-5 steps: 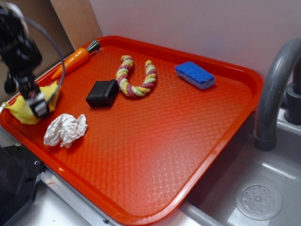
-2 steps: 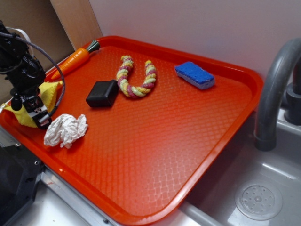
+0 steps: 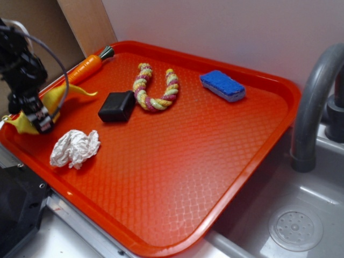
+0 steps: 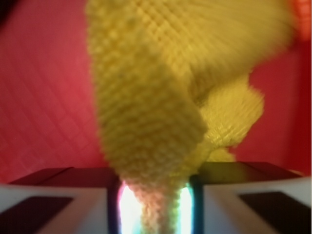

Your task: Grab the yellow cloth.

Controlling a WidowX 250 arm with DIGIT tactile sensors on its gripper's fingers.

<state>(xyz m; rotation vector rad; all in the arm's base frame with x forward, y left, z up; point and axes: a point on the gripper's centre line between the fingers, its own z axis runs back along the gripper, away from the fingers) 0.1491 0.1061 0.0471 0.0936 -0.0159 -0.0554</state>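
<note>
The yellow cloth (image 4: 161,112) is seen pinched between the closed gripper (image 3: 42,119) at the tray's (image 3: 226,161) left edge, its lower folds hidden behind the arm.

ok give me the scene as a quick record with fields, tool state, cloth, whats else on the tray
tool: tool at the tray's left edge, shut on the yellow cloth
cloth: pinched between the two fingers in the wrist view, rest of it draped over the tray
tray: orange tray, beside a sink
near the cloth: white paper wad, black block
far side: toy carrot, braided rope toy, blue sponge
</note>
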